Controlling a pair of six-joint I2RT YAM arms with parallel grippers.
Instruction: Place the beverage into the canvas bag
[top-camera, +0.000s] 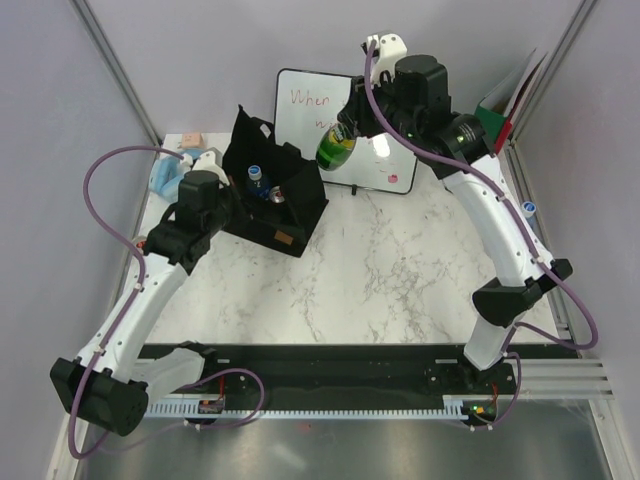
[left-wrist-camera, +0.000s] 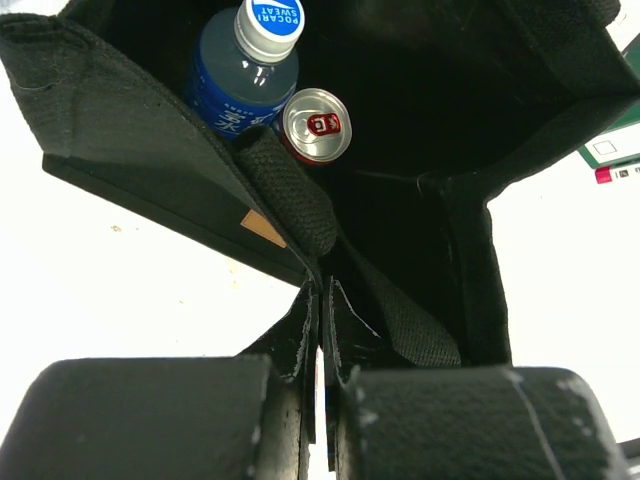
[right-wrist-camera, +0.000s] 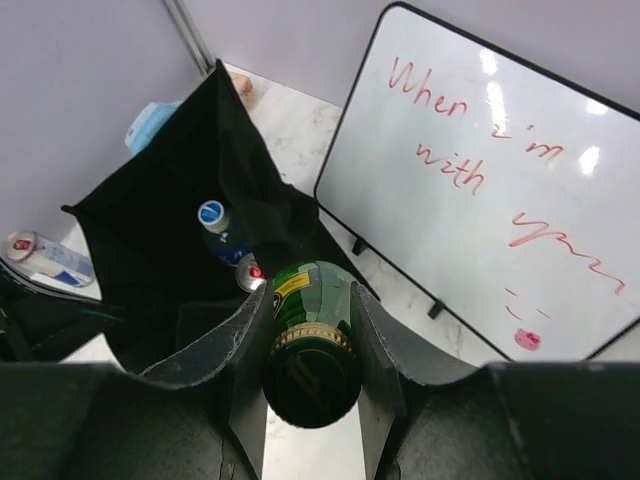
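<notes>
Transport step: my right end effector is clamped on the green bottle, arm reaching far and bent left, bottle in the air just right of the canvas bag at far left of the desk. My left end effector is pinched together on the bag's rim, arm stretched forward. Next, I judge: shift left over the mouth, then lower clear of the wall.

The left arm leans from its base at the tabletop's near edge toward the far-left corner, wrist tipped forward. The left gripper has its fingers pressed together on the canvas bag's rim (fabric pinched between them). The right arm climbs along the right edge, elbow bent, reaching left over the far edge. The right gripper clasps the green bottle, a finger on either side.
</notes>
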